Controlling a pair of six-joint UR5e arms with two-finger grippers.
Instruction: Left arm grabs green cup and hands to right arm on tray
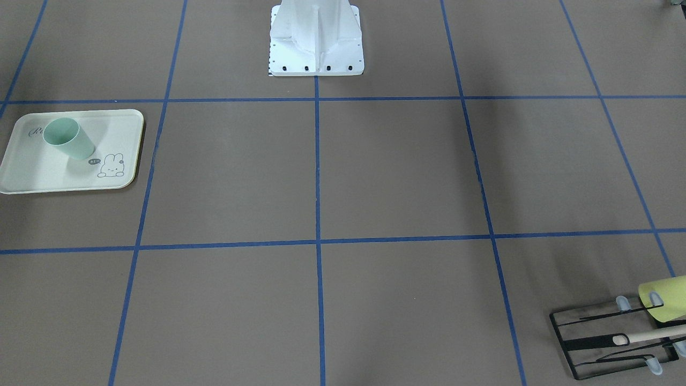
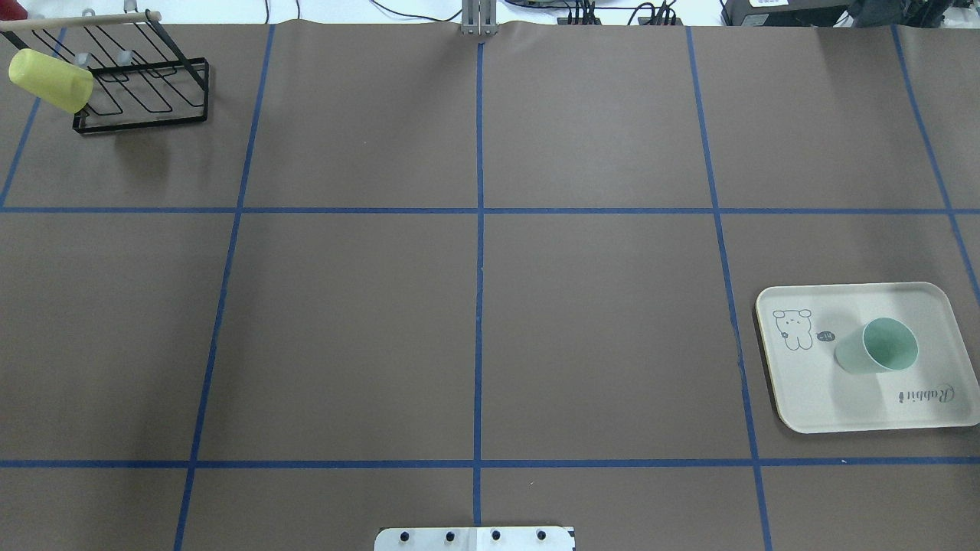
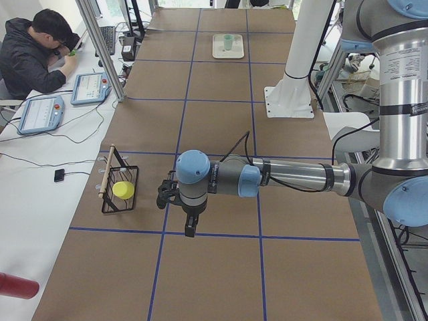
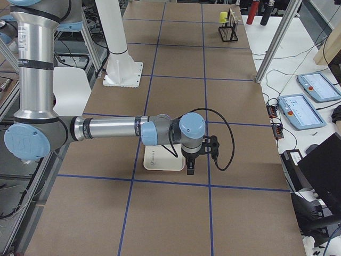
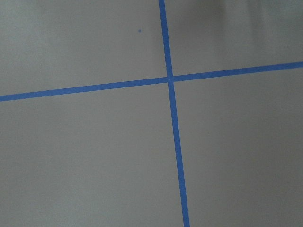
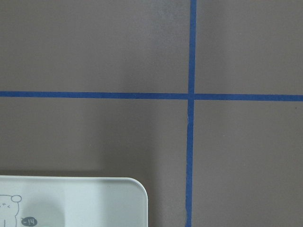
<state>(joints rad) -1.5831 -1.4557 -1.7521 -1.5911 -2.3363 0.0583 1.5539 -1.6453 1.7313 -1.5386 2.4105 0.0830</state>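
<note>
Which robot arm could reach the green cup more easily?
Probably the right arm. Its pincer hangs by the tray where the green cup stands. The left arm is at the table's other end, near the black rack.

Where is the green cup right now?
Overhead view, right side: the green cup stands upright on the tray, beside the bunny drawing.

Left arm (image 3: 287, 177) and right arm (image 4: 112, 129) each stretched out level
</note>
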